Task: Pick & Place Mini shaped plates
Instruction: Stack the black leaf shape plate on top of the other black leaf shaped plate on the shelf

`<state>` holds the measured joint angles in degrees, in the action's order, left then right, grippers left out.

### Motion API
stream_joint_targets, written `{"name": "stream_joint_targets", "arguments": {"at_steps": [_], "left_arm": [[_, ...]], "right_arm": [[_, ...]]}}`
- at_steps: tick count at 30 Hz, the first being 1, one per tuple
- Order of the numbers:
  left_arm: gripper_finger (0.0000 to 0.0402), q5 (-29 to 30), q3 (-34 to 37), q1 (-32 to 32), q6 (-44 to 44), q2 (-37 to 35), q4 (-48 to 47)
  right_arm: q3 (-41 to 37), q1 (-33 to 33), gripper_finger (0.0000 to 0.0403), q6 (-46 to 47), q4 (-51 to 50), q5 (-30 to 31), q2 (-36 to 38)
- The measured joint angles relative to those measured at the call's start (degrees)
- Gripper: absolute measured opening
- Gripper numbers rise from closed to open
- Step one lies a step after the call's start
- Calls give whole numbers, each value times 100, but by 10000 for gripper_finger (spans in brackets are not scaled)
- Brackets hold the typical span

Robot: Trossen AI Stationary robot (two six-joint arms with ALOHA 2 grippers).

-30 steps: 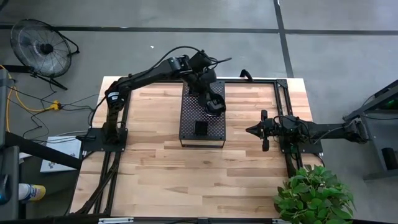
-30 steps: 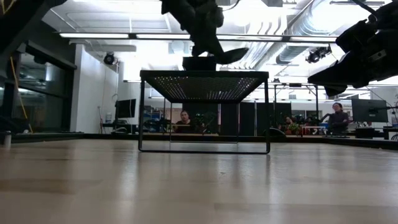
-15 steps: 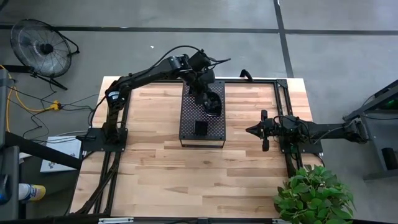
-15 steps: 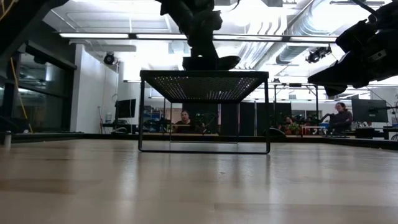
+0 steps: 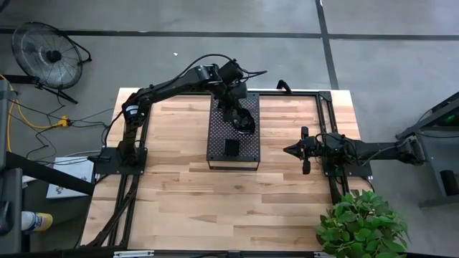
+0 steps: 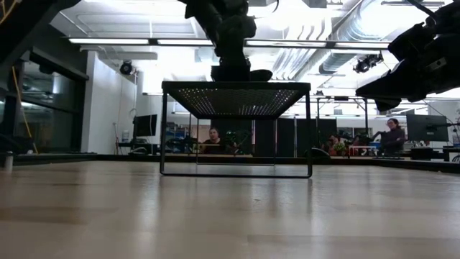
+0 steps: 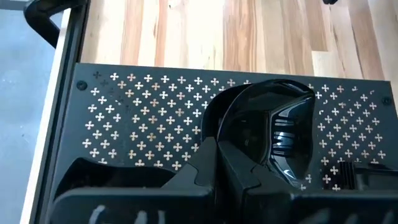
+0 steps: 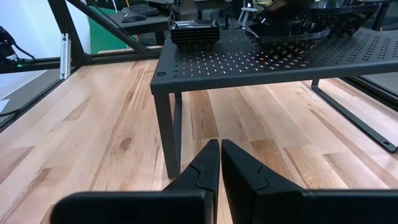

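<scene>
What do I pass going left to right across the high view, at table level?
Floor fan → left arm's base → perforated black tray, where the left tool holds a rounded mini plate → right tool → potted plant.

left pincer (image 5: pixel 241 120) lowered, its rounded plate (image 7: pixel 267 134) now level on tray (image 5: pixel 219 147)

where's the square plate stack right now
In the high view the square plate stack sits on the near half of the perforated tray, nearer than the rounded plate the left gripper holds.
</scene>
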<state>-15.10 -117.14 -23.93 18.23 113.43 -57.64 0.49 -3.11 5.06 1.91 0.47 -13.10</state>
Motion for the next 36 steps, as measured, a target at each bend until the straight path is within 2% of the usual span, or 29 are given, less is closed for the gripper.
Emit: {"name": "stream_joint_targets", "arguments": {"at_steps": [36], "left_arm": [[0, -233, 0, 35, 10, 0, -38]], "right_arm": [[0, -2, 12, 0, 0, 0, -2]]}}
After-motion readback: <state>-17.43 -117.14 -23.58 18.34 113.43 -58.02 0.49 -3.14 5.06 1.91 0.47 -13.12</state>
